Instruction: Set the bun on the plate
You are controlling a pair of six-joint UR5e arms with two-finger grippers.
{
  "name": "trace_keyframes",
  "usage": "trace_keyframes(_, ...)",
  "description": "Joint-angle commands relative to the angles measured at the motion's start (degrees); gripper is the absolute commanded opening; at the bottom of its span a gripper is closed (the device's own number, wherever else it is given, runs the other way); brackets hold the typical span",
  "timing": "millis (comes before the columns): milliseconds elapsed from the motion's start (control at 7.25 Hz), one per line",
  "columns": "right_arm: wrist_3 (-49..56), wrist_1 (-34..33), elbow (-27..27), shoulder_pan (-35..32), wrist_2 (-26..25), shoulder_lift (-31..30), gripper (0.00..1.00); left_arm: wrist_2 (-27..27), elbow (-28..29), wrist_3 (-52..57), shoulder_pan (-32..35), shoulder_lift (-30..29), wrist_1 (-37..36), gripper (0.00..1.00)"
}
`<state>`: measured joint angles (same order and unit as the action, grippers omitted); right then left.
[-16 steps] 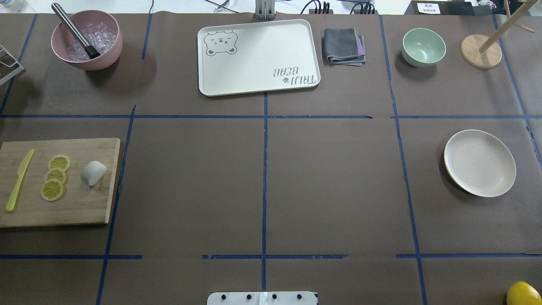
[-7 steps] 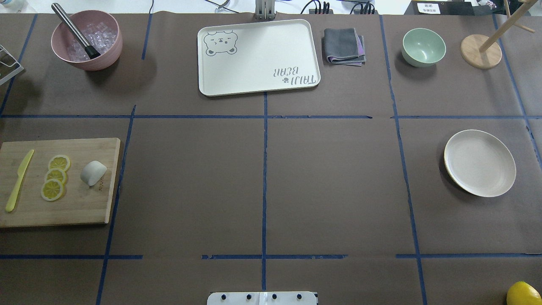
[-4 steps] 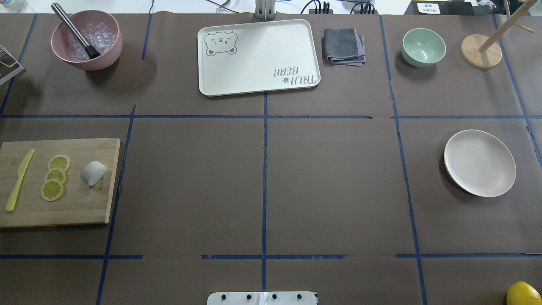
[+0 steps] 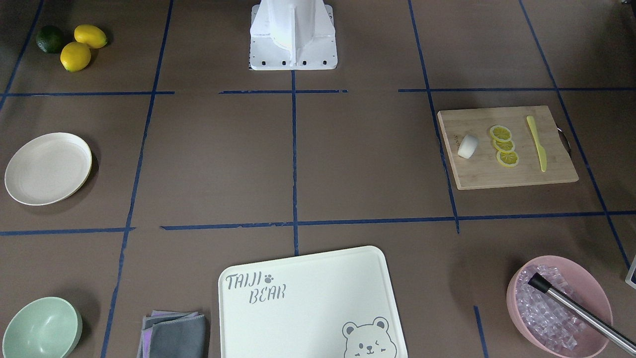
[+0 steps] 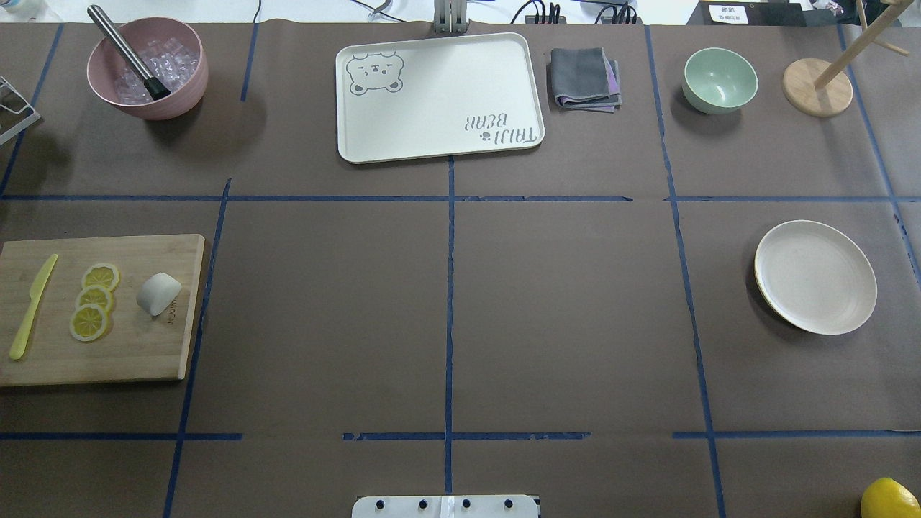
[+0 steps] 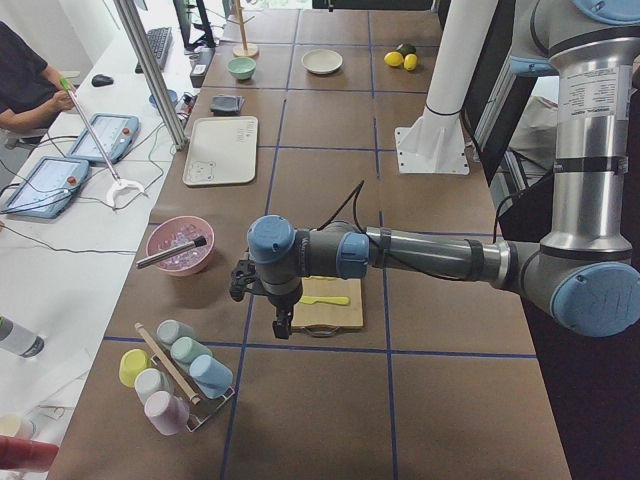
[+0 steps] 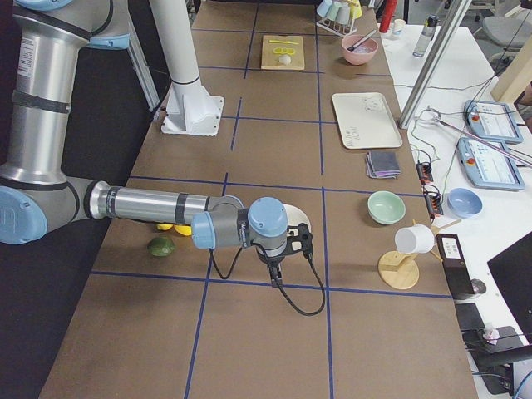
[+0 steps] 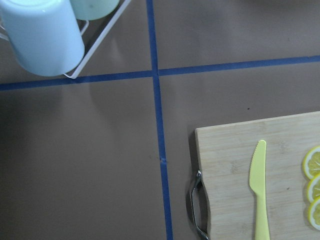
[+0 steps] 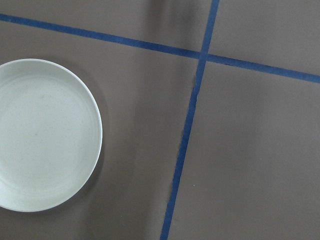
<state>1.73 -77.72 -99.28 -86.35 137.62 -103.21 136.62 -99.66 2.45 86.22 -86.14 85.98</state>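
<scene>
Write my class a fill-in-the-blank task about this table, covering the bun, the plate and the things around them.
1. The bun lies on a wooden cutting ____.
2. Between the bun and the yellow knife lie ____ lemon slices.
3. The plate stands on the robot's ____ side of the table.
4. The tray bears a drawing of a ____.

Missing words: board; three; right; bear.
</scene>
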Motion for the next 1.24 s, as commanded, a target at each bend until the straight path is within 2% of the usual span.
trace_keyframes(0,-16.2,6.5,0.1,6.9,0.1,-0.1,1.00,0.3,0.2,0.0,-2.3,0.1,2.1,1.00)
trace_keyframes(138,-26.6,12.6,1.0,11.2,-0.1,-0.1,0.99,0.1,0.4,0.2,-2.3,-0.2,3.6,1.00)
trace_keyframes(276,-36.6,17.6,1.1,16.1,-2.4,0.2,0.99,0.1,0.7,0.4,-2.3,-0.1,5.3,1.00)
trace_keyframes(414,-40.3,21.3,1.6,19.8,-6.4,0.3,0.99,0.4,0.8,0.3,-2.3,-0.1,5.5,1.00)
trace_keyframes(690,-40.5,21.9,4.9,20.9,-7.6,2.0,0.98,0.4,0.5,0.5,-2.3,0.0,5.7,1.00)
trace_keyframes(966,-40.8,25.1,11.2,21.4,-8.0,4.8,0.97,0.4,0.5,0.5,-2.3,-0.1,5.7,1.00)
trace_keyframes(1103,-44.1,25.6,12.3,21.4,-7.9,6.7,0.95,0.4,0.5,0.5,-2.3,-0.1,5.7,1.00)
